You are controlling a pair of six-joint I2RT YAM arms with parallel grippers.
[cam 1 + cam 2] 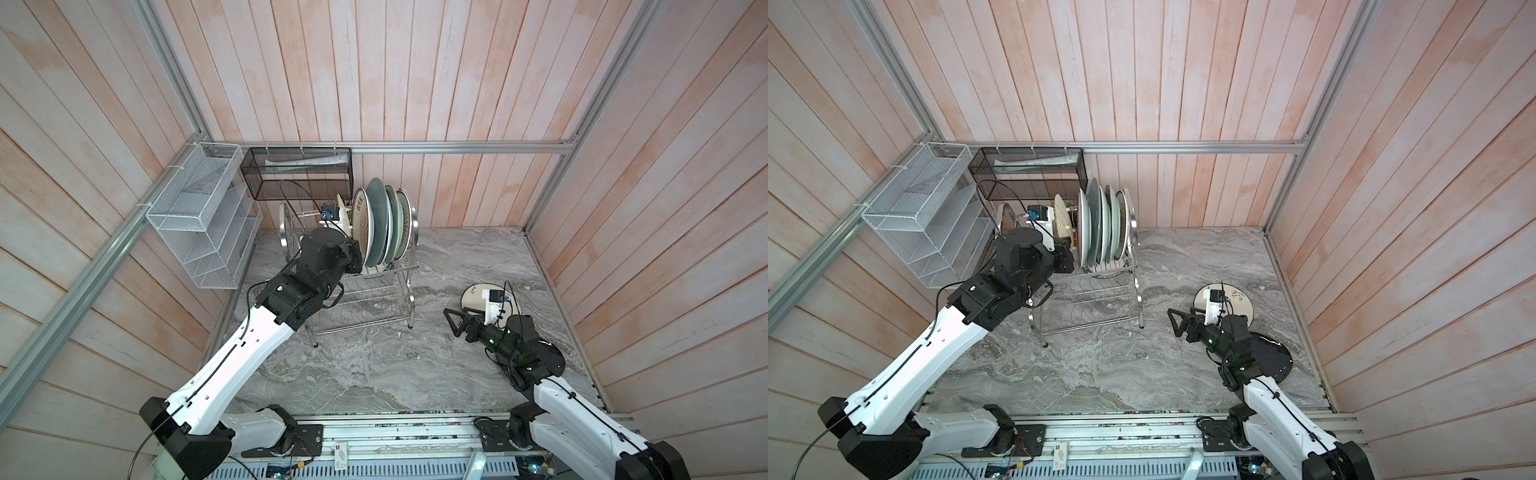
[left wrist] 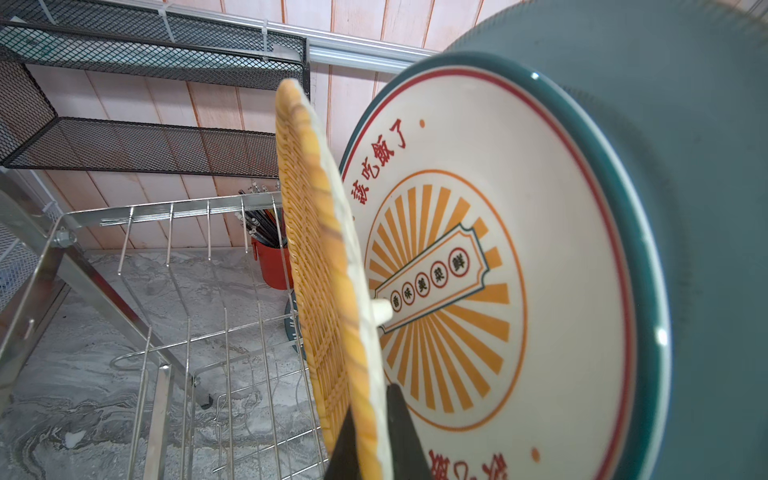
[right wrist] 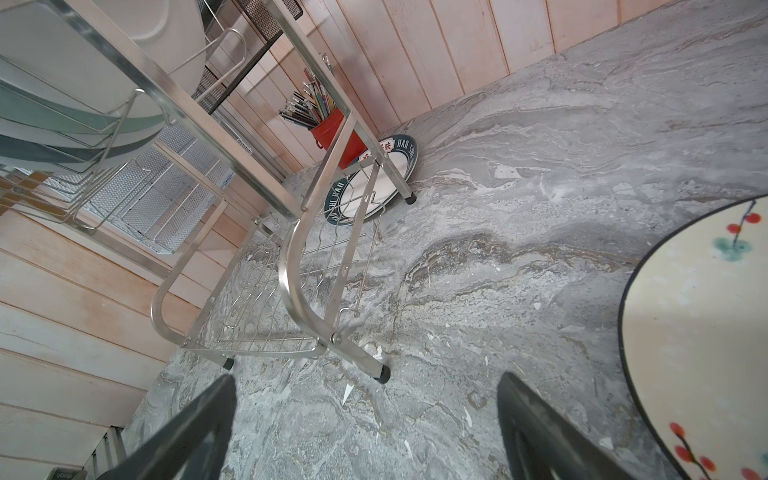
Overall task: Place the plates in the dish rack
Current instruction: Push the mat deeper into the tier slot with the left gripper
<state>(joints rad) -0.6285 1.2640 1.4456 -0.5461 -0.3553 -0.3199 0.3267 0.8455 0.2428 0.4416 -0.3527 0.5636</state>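
White organiser (image 1: 199,224), black basket (image 1: 297,176)

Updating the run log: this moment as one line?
left gripper: shut on woven disc, upright beside sunburst plate at dish rack | right gripper: open, over table | floral plate, black plate: flat on table

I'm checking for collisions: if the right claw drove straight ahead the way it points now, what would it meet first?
Probably the dish rack: the open right claw points across bare tabletop at the rack's near foot and lower tier. Depth is unclear; if it is pitched down, it could touch the tabletop first.
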